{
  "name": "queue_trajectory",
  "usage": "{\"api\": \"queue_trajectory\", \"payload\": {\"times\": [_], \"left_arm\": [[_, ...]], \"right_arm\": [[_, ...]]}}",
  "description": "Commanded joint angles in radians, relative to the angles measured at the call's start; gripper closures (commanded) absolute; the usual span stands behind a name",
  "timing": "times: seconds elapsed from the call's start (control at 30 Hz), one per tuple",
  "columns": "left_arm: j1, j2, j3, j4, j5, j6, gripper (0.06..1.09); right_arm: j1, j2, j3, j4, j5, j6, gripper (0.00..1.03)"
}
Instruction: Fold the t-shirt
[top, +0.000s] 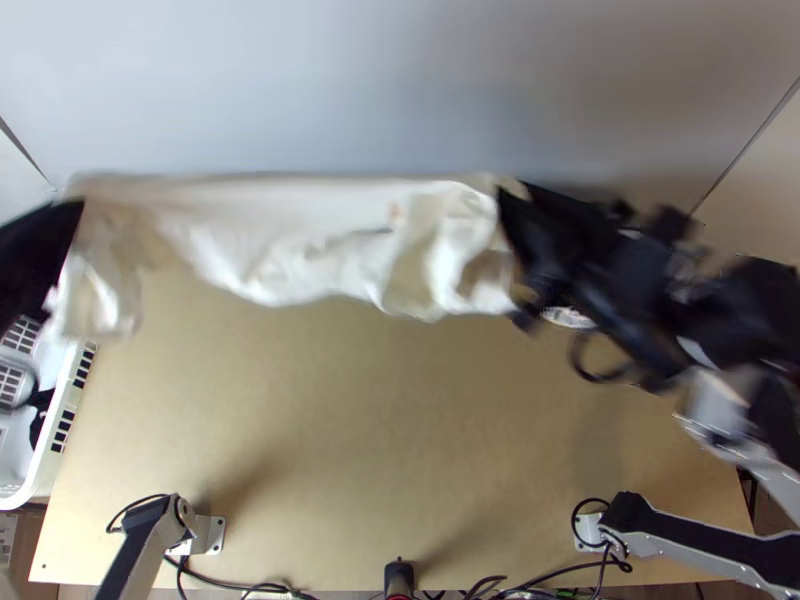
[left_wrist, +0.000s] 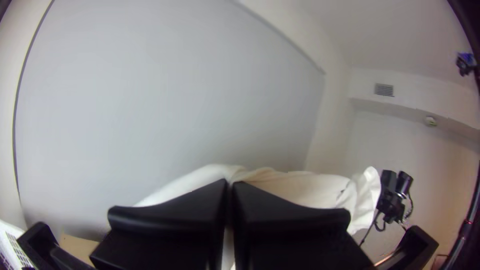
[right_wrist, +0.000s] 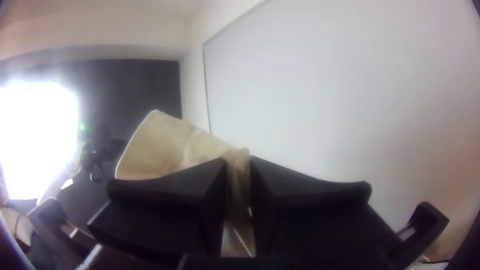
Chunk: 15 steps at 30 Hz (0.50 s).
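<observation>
The cream-white t-shirt (top: 300, 225) hangs in the air above the table's far part, stretched sideways with a nearly straight upper edge and loose, rumpled folds below. At the left edge my left gripper (top: 76, 215) holds one upper corner; in the left wrist view cloth passes between the fingers of the left gripper (left_wrist: 230, 190). My right gripper (top: 508, 205) holds the other upper end. In the right wrist view, a strip of cloth is pinched by the right gripper (right_wrist: 239, 167), and more of the shirt (right_wrist: 160, 145) stretches away behind.
A white slatted basket (top: 52, 430) stands at the table's left edge with dark things inside. The light wooden table (top: 350, 430) lies below the shirt. Cables run along its near edge. A round white object (top: 570, 318) lies partly hidden beneath the right arm.
</observation>
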Motion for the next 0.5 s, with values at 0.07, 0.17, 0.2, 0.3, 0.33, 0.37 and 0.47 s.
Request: {"api": "queue_trajectory", "payload": {"times": [0.07,0.17,0.2,0.3,0.33,0.37,0.47], "left_arm": [[-0.013,-0.229,-0.035,-0.107,0.384,-0.07,1.05],[-0.023,-0.275,-0.212,-0.121,0.456,-0.07,1.05],[-0.026,-0.293,-0.302,-0.113,0.463,-0.064,1.05],[0.004,-0.307,-0.575,-0.017,0.459,-0.021,1.05],[0.013,-0.292,-0.66,0.013,0.449,0.005,1.05],[0.026,-0.263,-0.726,0.04,0.441,0.028,1.05],[-0.002,-0.12,-0.914,0.155,0.298,0.132,1.05]], "right_arm": [[0.079,-0.178,0.014,-0.328,-0.229,0.031,1.0],[0.061,-0.155,-0.07,-0.318,-0.229,0.069,1.0],[0.03,-0.138,-0.107,-0.318,-0.23,0.103,1.0],[-0.062,-0.091,-0.285,-0.253,-0.243,0.166,1.0],[-0.077,-0.074,-0.354,-0.209,-0.25,0.185,1.0],[-0.093,-0.054,-0.423,-0.154,-0.252,0.189,1.0],[-0.188,0.075,-0.584,0.014,-0.255,0.272,1.0]]}}
